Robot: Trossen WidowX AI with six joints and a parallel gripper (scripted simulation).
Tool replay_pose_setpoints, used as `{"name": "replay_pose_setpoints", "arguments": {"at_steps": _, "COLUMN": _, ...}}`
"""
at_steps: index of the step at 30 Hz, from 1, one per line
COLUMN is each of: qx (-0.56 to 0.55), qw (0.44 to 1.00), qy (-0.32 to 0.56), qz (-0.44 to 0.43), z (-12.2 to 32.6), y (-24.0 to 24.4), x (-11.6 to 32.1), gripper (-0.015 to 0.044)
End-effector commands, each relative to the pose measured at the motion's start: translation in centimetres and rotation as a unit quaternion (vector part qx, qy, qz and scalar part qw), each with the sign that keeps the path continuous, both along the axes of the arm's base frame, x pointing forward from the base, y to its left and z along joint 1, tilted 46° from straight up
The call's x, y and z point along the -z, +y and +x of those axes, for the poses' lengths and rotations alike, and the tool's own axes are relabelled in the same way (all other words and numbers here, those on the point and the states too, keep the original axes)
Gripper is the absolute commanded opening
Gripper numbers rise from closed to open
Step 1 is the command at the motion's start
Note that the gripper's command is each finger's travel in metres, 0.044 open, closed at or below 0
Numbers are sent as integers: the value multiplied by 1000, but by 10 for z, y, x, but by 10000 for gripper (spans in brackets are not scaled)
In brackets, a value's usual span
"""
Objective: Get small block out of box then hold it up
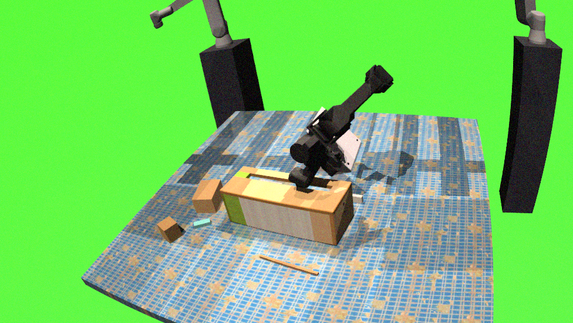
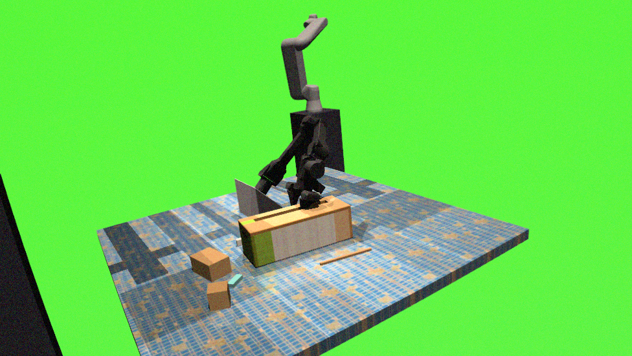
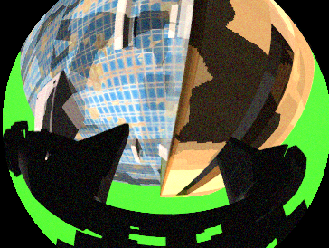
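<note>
The long orange box (image 1: 272, 190) (image 2: 300, 217) (image 3: 250, 24) stands upright, with a green panel at its left end in the top and exterior views and a slot along its top. Its front panel (image 1: 274, 216) (image 2: 305, 236) looks pale grey, and I cannot see through it. The small block and shelf are hidden in all views. My gripper (image 1: 325, 179) (image 2: 302, 204) (image 3: 171, 130) is open and empty, low at the box top, toward the end away from the green panel. In the wrist view, the box's long top edge runs between the fingers, one on the slot side, one outside. Whether a fingertip is inside the slot is unclear.
Two brown blocks (image 1: 207, 196) (image 1: 170, 229) (image 2: 211, 263) (image 2: 219, 295) and a teal bar (image 1: 201, 222) (image 2: 235, 280) lie beyond the green end. A thin stick (image 1: 288, 265) (image 2: 345, 256) lies before the box. A pale panel (image 1: 349, 147) (image 2: 247, 199) stands behind.
</note>
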State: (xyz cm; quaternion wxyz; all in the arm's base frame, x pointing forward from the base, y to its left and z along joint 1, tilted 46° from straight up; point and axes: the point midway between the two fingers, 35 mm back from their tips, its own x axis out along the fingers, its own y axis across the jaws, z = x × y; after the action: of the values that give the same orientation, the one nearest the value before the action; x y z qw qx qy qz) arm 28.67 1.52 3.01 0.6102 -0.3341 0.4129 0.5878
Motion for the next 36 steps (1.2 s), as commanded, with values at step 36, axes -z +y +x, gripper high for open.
{"name": "replay_pose_setpoints", "arguments": {"at_steps": 36, "qx": 0, "qw": 1000, "qy": 1, "qz": -1, "z": -10, "y": -47, "x": 59, "gripper": 400}}
